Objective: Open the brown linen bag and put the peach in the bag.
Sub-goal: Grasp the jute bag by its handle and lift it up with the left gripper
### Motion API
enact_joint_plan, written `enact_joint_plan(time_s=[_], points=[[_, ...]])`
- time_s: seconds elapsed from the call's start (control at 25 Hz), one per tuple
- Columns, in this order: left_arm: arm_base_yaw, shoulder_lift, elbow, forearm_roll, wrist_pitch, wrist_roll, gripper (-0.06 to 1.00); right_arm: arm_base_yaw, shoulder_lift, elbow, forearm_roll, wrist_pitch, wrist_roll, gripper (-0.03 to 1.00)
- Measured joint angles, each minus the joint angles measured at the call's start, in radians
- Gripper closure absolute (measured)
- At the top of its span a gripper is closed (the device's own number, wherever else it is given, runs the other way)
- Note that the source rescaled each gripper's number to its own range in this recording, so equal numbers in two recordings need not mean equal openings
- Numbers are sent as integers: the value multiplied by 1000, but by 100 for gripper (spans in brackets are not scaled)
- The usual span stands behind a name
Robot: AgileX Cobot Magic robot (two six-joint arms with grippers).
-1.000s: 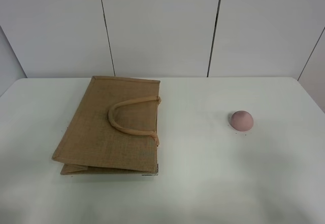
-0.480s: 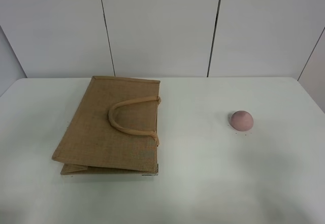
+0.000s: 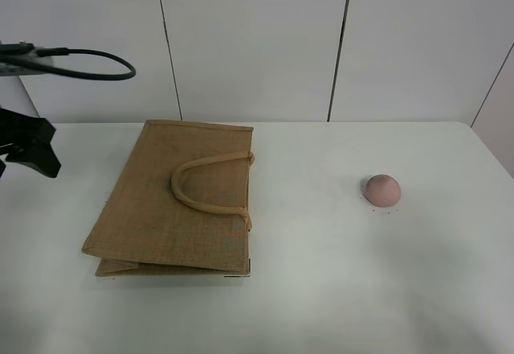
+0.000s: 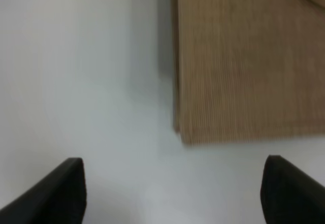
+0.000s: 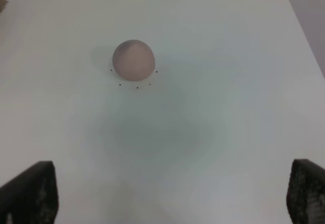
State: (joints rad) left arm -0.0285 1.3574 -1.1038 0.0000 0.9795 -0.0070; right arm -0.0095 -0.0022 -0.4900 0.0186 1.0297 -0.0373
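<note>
Tan jute of the bag [image 3: 161,209] lies folded flat and closed on the table [image 3: 321,282], with its handle [image 3: 201,201] draped on top. Nothing can be seen inside it. The left arm [image 3: 28,147] has come into the high view, where half a second ago there was none. The left gripper [image 4: 177,193] hangs with its jaws spread wide, and the bag's corner is just ahead of it. By my reading, the opening step is about to start. The peach [image 5: 133,59] sits on the table ahead of the right gripper [image 5: 171,193], which is also spread wide and holding nothing. It is well apart from the bag.
</note>
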Motion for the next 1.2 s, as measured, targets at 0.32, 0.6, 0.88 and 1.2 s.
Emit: enact_joint_plan(time_s=[0.32, 0.6, 0.88, 1.2], points=[[0, 399, -288, -29, -10, -1, -6, 0, 0, 0, 0, 0, 0, -3], [-79, 569, -456, -47, 2, -84, -6, 0, 0, 0, 0, 0, 0, -3], [-243, 671, -548, -57, 8, -163, -6, 0, 0, 0, 0, 0, 0, -3], [-271, 809, -615, -57, -4, -180, -6, 0, 0, 0, 0, 0, 0, -3]])
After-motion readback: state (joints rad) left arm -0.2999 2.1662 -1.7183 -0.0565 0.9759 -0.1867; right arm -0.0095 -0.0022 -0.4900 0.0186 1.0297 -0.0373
